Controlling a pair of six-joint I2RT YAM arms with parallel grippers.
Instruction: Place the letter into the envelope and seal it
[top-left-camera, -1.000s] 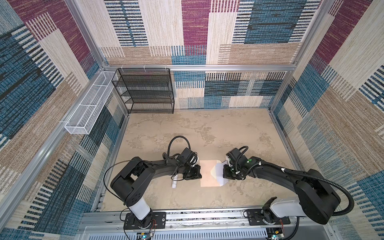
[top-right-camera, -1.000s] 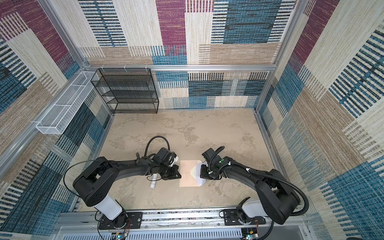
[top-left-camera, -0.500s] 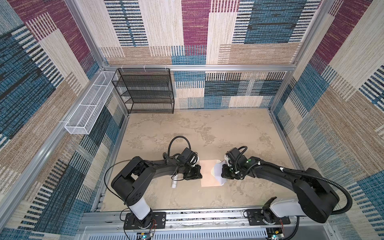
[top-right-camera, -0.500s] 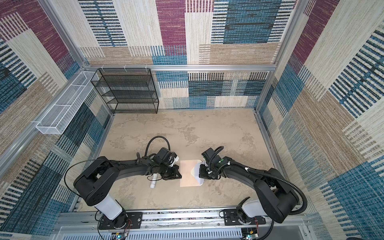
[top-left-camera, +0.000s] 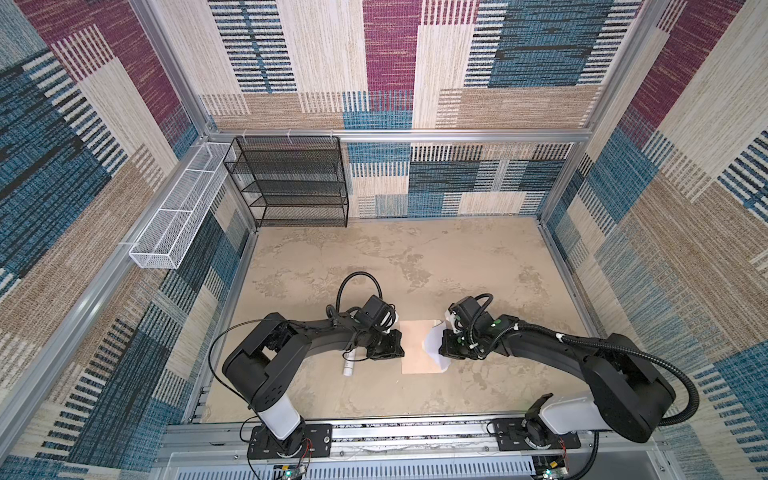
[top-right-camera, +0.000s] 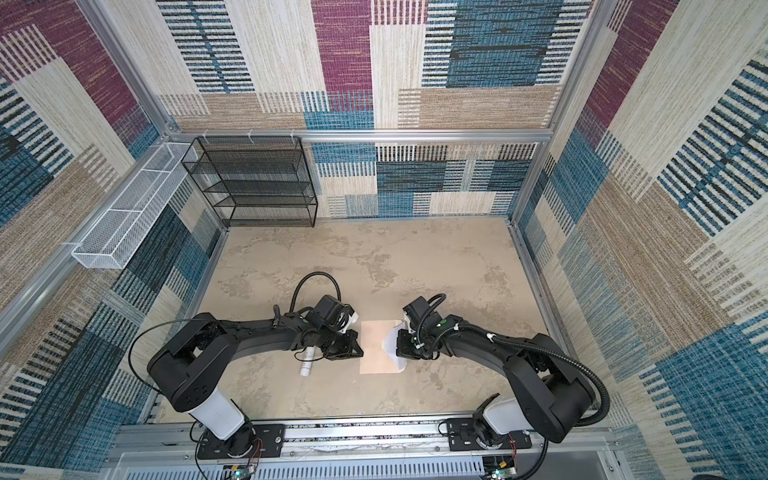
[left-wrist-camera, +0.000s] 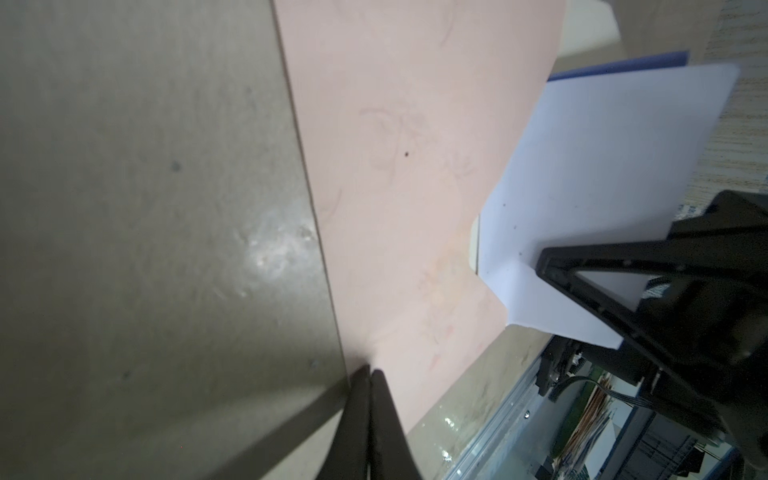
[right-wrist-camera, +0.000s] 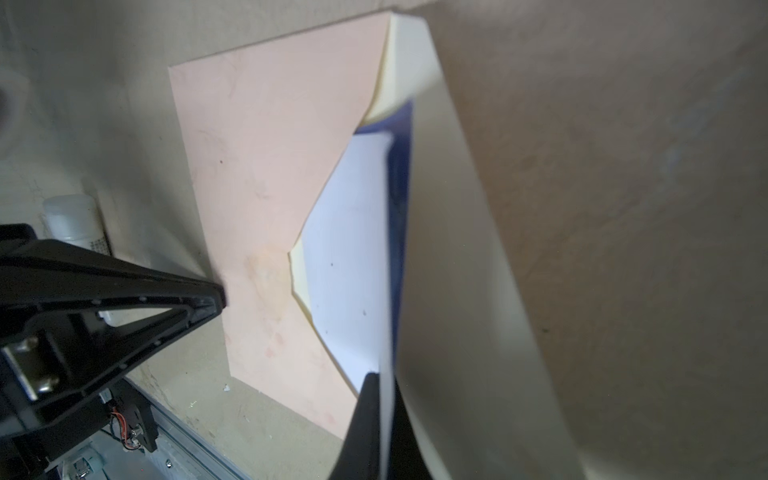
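The envelope (top-left-camera: 415, 351) (top-right-camera: 375, 351) lies flat on the bench (top-left-camera: 415, 257), near its front edge and between the two arms. Its peach face is up and its mouth is turned to the right arm. The left claw (top-left-camera: 401, 351) (top-right-camera: 360, 352) is clenched, the two fingertips (left-wrist-camera: 370, 376) pressed together with nothing between them. They touch the envelope (left-wrist-camera: 395, 166) right at its edge on the left arm's side. The right claw (top-left-camera: 441, 349) (top-right-camera: 398, 347) is clenched on the letter (top-left-camera: 433, 343) (top-right-camera: 390, 338), pinching the sheet's edge. In the right wrist view the white sheet (right-wrist-camera: 349, 257) runs straight in between that claw's fingertips (right-wrist-camera: 380, 384), with its dark blue border showing along one side. The letter (left-wrist-camera: 602, 187) is partly inside the envelope's V-shaped mouth, plain white back up. A good part of it is outside and tilted up off the bench towards the right claw (left-wrist-camera: 544, 266). The flap (right-wrist-camera: 457, 249) stands open, cream side showing, and rises close to the right wrist camera. A small white tube (top-left-camera: 348, 365) (top-right-camera: 306, 365) lies on the bench just beside the left claw (right-wrist-camera: 218, 295), apart from the envelope (right-wrist-camera: 257, 166). A black mesh shelf (top-left-camera: 291, 183) stands at the back left corner, with a white wire basket (top-left-camera: 183, 216) fixed to the left wall.
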